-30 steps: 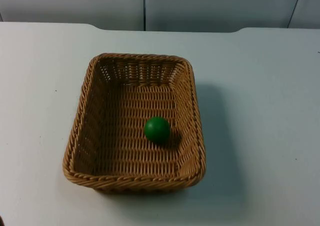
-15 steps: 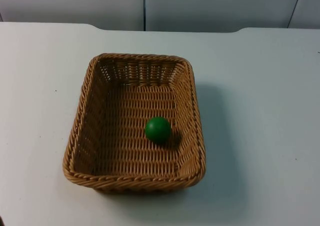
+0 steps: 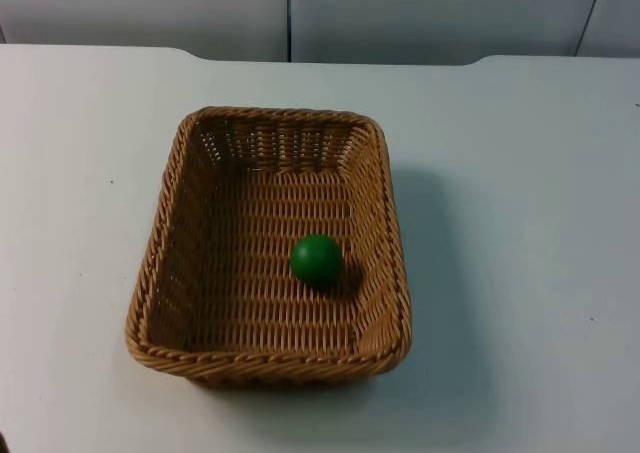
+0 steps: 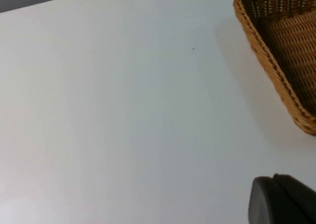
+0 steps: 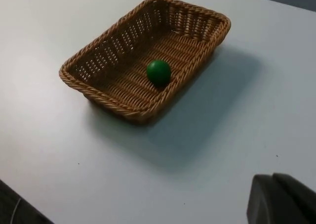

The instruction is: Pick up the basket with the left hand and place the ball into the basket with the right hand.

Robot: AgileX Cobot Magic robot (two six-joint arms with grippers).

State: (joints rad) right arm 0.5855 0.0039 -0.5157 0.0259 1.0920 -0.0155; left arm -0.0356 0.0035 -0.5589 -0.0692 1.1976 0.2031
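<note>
White table (image 3: 80, 173) unchanged: ball (image 3: 316, 259) stays in basket (image 3: 160, 263); both pincers still shut, holding nothing.

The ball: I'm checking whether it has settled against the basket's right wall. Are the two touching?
Apart. In the top view a strip of woven floor shows between the green ball and the right wall of the basket; the right wrist view shows the same gap.

A brown woven basket (image 3: 270, 248), rectangular and open-topped, sits flat on the white table (image 3: 520, 173). A green ball (image 3: 316, 259) rests on its floor, at about four o'clock from the basket's middle, near the right wall.
</note>
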